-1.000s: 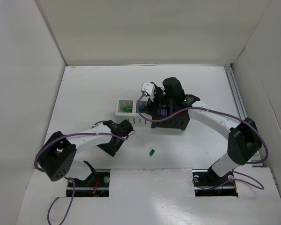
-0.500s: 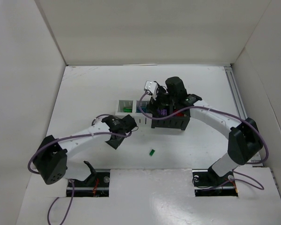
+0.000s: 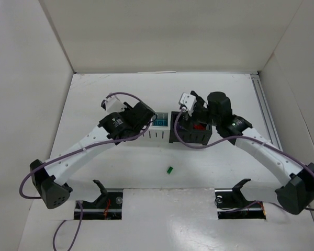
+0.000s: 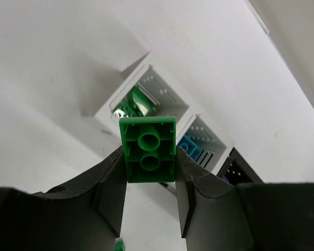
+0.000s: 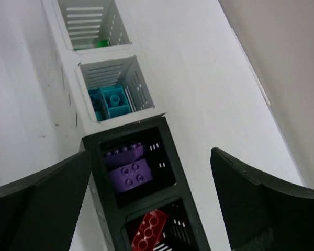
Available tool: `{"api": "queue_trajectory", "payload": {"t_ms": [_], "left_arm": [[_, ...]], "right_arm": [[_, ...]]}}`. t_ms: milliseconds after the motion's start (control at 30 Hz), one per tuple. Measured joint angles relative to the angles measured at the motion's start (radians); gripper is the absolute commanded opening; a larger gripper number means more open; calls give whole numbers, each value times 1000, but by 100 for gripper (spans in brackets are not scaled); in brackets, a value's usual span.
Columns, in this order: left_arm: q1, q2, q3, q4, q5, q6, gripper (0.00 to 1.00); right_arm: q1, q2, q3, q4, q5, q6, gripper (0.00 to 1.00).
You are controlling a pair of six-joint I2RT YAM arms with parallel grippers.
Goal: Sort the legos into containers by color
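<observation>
Left wrist: your left gripper (image 4: 149,166) clamps one green two-hole lego (image 4: 148,149); right gripper (image 5: 150,157) stands apart over four bins (image 5: 123,116).

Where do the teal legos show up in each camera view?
Top external: teal legos at centre, in the white bin left of the black bin.
Left wrist: teal legos lower right of the green lego held in the left gripper.
Right wrist: teal legos upper left of centre, second compartment down.
Shared landmark: the black bin with purple legos beside them.
</observation>
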Motion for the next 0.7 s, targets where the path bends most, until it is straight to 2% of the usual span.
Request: {"api": "queue_trajectory", "payload": {"t_ms": [233,267,500,567,633,700], "left_arm": [[157,17,-81,285,38,298,31],[171,24,-98,316,51,329,33],[180,97,-147,487,151,507,35],[180,116,-147,498,166,528,39],[180,129,-147,501,176,543,50],[180,135,-147,502,186,551,55]], "right_arm": [[131,-143,-133,-64,117,-22,99],[152,-155,-158,-72,132,-20,99],[274,-161,-286,-92,227,32,99],[304,-152,-313,-92,245,50,99],[319,-138,-327,-90,254,68,99],[327,-126,-337,-83,263,79,99]]}}
